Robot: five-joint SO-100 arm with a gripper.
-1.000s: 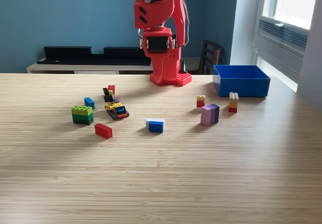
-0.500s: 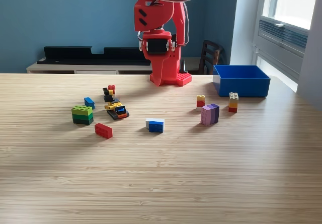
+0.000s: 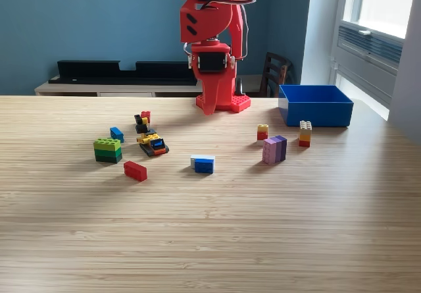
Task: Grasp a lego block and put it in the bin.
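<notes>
Red arm stands folded up at top centre of the frame, base on the far table edge; its claw isn't clearly readable in the folded stack, so cannot tell if it is wide or narrow, and nothing seems held. Task looks unstarted: no block grasped, and the blue bin at right of centre, near the far right table edge, shows no block above its wall, though its floor is hidden from this angle.

All blocks lie on the wooden table:
- green stack and small blue block at left
- red brick lower left of centre
- yellow-black cluster, black-red pieces just behind it
- blue-white block at centre
- purple block, yellow-red block, tan-red stack at right, nearest the bin

Left to do: everything, reach, grip, carry, drop.

Room: whole lower third of the frame is bare table, lots of space. Blocks well apart except the left cluster. The tan-red stack sits near the bin's front wall, so approach there is tighter. Bin is close to the table's right edge; window ledge beyond it
</notes>
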